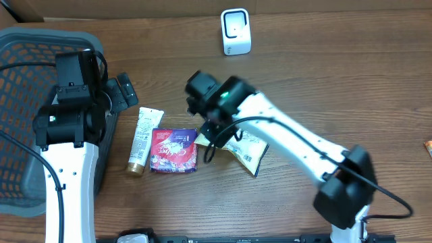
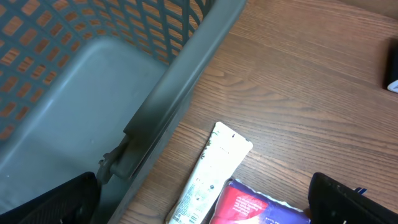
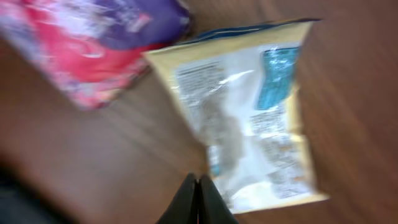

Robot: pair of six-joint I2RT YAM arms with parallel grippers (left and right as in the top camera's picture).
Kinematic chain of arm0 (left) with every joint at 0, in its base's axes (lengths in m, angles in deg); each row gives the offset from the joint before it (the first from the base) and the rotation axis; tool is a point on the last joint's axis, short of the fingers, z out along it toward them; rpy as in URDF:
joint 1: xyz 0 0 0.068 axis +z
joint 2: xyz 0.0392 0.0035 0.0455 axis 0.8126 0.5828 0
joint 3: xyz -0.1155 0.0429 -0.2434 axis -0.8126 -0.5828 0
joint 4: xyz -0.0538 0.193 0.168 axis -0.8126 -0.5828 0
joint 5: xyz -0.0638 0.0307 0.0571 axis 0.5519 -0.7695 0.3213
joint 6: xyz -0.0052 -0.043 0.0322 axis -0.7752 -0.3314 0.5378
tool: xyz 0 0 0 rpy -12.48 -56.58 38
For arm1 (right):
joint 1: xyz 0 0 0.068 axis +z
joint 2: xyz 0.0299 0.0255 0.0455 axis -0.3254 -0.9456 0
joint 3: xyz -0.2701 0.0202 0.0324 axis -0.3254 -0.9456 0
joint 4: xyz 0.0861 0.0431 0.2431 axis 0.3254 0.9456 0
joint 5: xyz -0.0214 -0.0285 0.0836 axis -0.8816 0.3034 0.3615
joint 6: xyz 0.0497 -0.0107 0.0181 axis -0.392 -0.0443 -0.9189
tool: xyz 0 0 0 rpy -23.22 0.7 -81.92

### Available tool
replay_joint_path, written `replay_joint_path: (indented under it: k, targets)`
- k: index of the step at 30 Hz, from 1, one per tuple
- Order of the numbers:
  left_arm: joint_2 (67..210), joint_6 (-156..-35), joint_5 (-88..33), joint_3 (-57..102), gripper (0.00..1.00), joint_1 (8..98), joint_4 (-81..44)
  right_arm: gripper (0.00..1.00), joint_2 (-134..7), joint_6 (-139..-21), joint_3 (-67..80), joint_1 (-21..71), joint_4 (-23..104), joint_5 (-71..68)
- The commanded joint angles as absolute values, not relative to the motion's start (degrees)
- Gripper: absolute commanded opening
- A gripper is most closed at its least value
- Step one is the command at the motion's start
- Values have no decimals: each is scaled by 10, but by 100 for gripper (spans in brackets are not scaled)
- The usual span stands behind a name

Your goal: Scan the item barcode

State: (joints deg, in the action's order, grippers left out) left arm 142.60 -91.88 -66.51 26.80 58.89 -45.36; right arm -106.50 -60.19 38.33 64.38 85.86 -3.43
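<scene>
Three items lie side by side on the wooden table: a white tube [image 1: 144, 138] [image 2: 214, 171], a red and purple pouch [image 1: 173, 150] [image 2: 255, 208] [image 3: 93, 43] and a beige pouch with a clear window [image 1: 248, 152] [image 3: 249, 118]. My right gripper [image 1: 209, 150] [image 3: 199, 182] is shut, its tips pressed together well above the beige pouch, with nothing seen between them. The right wrist view is blurred. My left gripper [image 1: 123, 91] [image 2: 205, 208] hangs open above the basket's right rim. A white scanner [image 1: 235, 31] stands at the back.
A grey mesh basket [image 1: 27, 81] [image 2: 93, 81] fills the left side, its rim right by the left arm. A small orange object [image 1: 428, 145] shows at the right edge.
</scene>
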Motion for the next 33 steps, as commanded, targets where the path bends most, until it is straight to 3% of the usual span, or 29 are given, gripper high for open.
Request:
replay_joint_path:
  k: [1,4,11,14,19,33]
  targets:
    - [1422,-925,-659,275,100,588,-456,4,-1043,-631,391,574,872,190]
    - [1422,-925,-659,275,100,588,-456,4,-1043,-610,368,518,892,265]
    - [1422,-925,-659,275,100,588,-456,4,-1043,-427,258,403,923,465]
    - [1422,-925,-659,275,100,588,-456,4,-1043,-370,174,387,912,531]
    - [1422,-925,-659,275,100,588,-456,4,-1043,-369,83,397,846,528]
    - [1422,-925,-659,275,100,588,-456,4,-1111,-647,31,400,586,251]
